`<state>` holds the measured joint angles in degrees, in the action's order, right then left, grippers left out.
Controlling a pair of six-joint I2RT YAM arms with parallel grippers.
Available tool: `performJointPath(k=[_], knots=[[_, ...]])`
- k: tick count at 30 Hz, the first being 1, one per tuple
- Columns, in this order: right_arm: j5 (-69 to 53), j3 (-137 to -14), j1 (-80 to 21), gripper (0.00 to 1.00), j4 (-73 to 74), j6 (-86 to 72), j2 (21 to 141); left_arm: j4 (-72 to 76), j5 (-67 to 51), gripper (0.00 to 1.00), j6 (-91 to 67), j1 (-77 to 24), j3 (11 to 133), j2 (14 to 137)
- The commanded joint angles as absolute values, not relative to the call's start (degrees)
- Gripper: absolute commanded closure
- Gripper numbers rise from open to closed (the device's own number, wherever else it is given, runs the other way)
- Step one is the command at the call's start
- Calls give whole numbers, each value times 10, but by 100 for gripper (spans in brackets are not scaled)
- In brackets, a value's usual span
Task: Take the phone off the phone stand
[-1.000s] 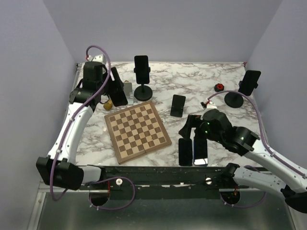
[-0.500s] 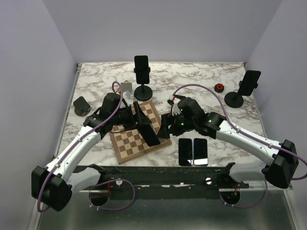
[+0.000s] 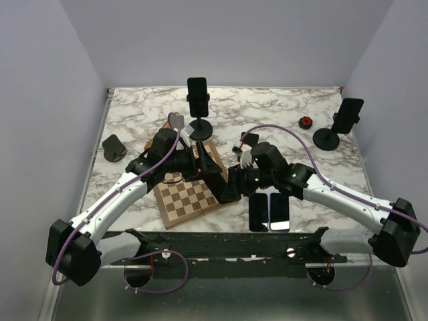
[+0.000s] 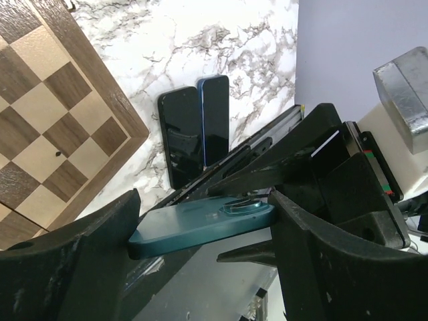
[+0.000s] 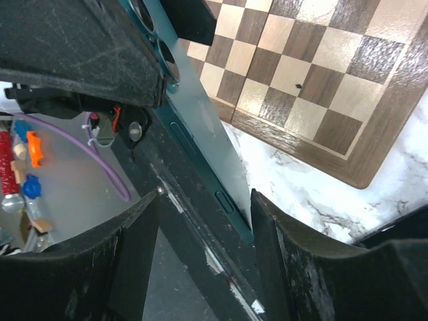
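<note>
A teal phone hangs tilted over the chessboard. My left gripper is shut on its upper part; in the left wrist view the phone is clamped between my fingers. My right gripper is open around the phone's lower end; in the right wrist view the phone reaches between the fingers, against the right one, with a gap on the left. An empty dark phone stand sits at the left.
Two phones lie flat by the near edge. A stand with a phone is at the back middle, another at the right. A red object lies at the back right.
My left arm carried the phone from the far-left stand to over the chessboard. My right gripper swung left from the flat phones and closed in on the phone's lower end.
</note>
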<state>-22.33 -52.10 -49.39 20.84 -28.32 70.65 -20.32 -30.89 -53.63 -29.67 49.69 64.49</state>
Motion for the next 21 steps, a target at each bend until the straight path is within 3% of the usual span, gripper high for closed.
performJointPath(k=[1,4,11,16,21], knots=[[-199,-523,-495,36,213,-242,698,-165,-346,100,-547,-306,501,648],[-190,-531,-495,37,212,-221,707,-164,-348,100,-546,-310,503,652],[-164,-554,-495,57,217,-183,728,-156,-352,100,-548,-319,501,664],[-169,-567,-495,95,239,-181,747,-132,-357,100,-561,-320,495,666],[-123,-568,-495,99,310,-232,744,-162,-336,29,-527,-312,532,663]])
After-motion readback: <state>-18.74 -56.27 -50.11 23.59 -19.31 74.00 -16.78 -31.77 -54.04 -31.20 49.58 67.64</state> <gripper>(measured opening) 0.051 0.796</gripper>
